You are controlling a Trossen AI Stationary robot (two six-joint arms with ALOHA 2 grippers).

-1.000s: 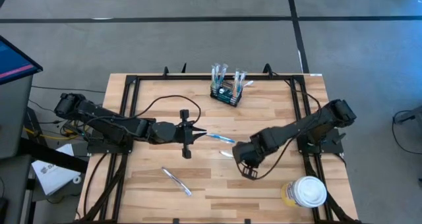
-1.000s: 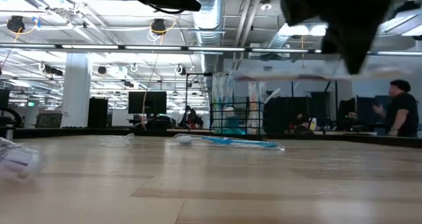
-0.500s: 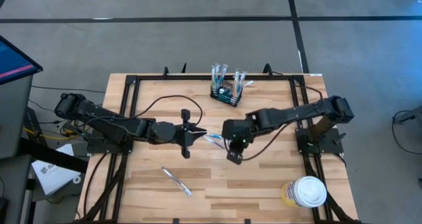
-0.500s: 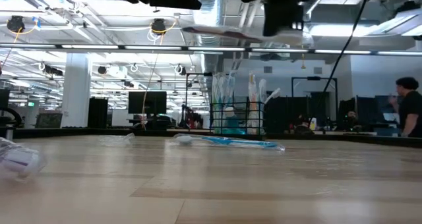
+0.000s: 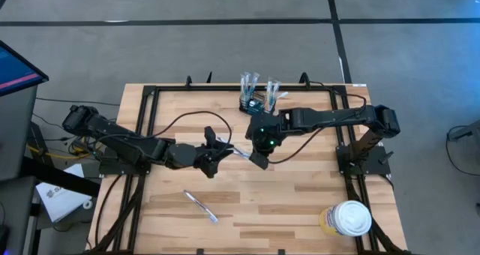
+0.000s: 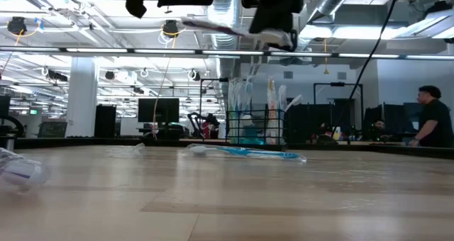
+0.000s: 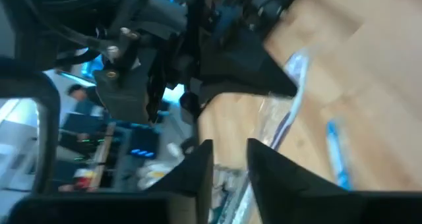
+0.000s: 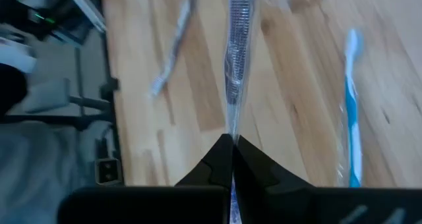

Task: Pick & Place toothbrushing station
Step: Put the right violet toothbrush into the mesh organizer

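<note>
The toothbrushing station point(image 5: 259, 103), a small black wire-mesh box with several brushes upright in it, stands at the table's far middle. My right gripper point(image 5: 257, 162) is shut on a clear-wrapped toothbrush point(image 8: 236, 46) in the air above mid-table. My left gripper point(image 5: 220, 147) hovers just left of it, open, pointing at the brush's free end point(image 6: 195, 23); whether they touch, I cannot tell. A blue toothbrush point(image 6: 245, 152) lies flat on the wood below them. Another wrapped brush point(image 5: 201, 207) lies near the front. My right gripper pinches one end of the wrapped toothbrush point(image 8: 231, 122) between its two fingers, which slant down from the table's right. The brush runs on straight ahead of the fingers. It is lifted clear of the table, about level, its free end toward my left gripper.
A white-lidded yellowish tub point(image 5: 349, 218) stands at the front right corner. A black frame point(image 5: 150, 105) runs along the table's sides and far edge. Bare wood point(image 5: 300, 202) lies between the arms and the near edge. A person point(image 6: 429, 117) stands in the room beyond.
My right gripper has carried the wrapped toothbrush up and toward the table's left and far side, to beside my left gripper. The brush stays clear of the wood. My left gripper has stayed in place and rolled about its own axis.
</note>
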